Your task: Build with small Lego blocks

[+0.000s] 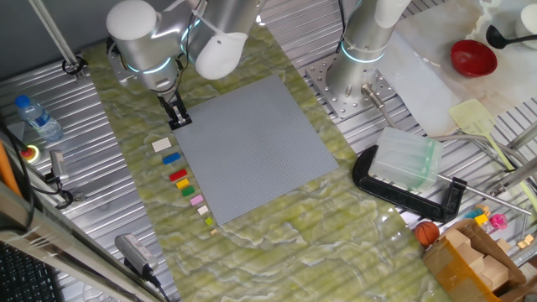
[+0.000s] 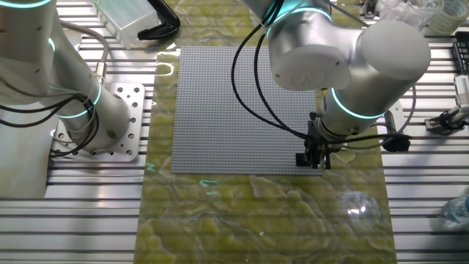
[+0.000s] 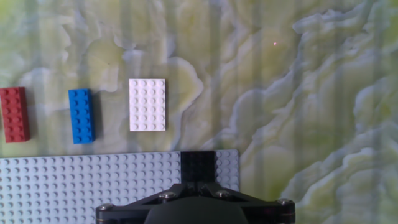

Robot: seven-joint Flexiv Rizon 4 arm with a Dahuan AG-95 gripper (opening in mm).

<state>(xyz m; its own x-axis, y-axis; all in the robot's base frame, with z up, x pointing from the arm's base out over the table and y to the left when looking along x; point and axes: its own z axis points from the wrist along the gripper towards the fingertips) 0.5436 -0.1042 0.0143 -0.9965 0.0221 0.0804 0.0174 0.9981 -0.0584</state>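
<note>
My gripper (image 1: 179, 117) stands over the far-left corner of the grey baseplate (image 1: 252, 147) and is shut and empty behind a black brick (image 3: 198, 167). In the hand view the black brick sits against the studs at the baseplate's (image 3: 93, 186) corner, right ahead of my gripper (image 3: 198, 184). Beside the plate on the mat lie a white brick (image 3: 147, 104), a blue brick (image 3: 81, 116) and a red brick (image 3: 14, 114). The fixed view shows the row: white (image 1: 161, 145), blue (image 1: 171, 158), red (image 1: 177, 175), yellow, green, pink (image 1: 197, 200). The other fixed view has my gripper (image 2: 316, 158) at the plate's edge.
A second arm's base (image 1: 361, 50) stands behind the plate. At the right are a clear plastic box (image 1: 405, 159) on a black clamp (image 1: 453, 197) and a red bowl (image 1: 472, 57). A water bottle (image 1: 38, 117) lies at the left.
</note>
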